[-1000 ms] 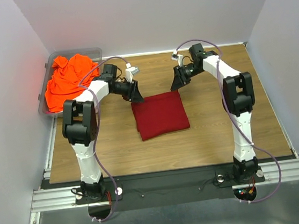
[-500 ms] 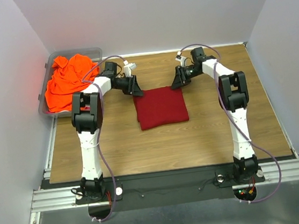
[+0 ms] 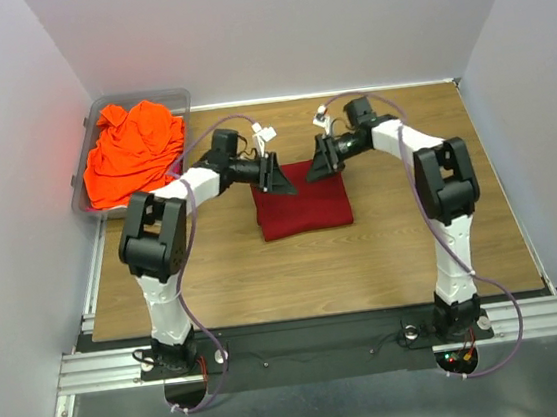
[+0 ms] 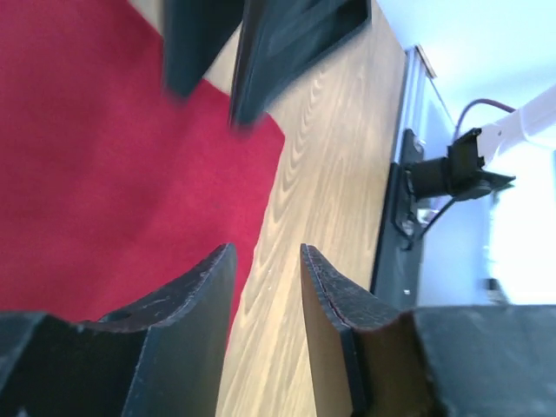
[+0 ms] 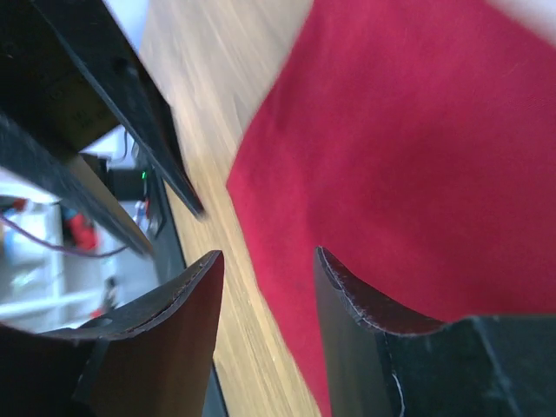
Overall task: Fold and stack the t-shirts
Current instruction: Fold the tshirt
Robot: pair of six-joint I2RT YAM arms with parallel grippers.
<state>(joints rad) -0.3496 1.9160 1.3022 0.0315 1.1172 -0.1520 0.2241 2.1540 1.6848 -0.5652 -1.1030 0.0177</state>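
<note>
The crimson t-shirt (image 3: 301,199) lay folded square mid-worktop (image 3: 394,246). The orange t-shirt (image 3: 131,150) sat crumpled in the bin (image 3: 181,97), neither folded nor stacked; possibly more cloth lay beneath it. The left claw (image 3: 278,178) and right claw (image 3: 318,165) hovered above the crimson shirt, both parted and empty.

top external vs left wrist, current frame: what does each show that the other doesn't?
Top external only: the crumpled bright orange t-shirt heaped in the clear grey plastic bin at the far left, and the full outline of the folded dark red t-shirt.
Left wrist only: the left gripper up close, jaws parted with nothing between them, above that red shirt.
Both: the red shirt, the wooden table and the right gripper facing the left one.
</note>
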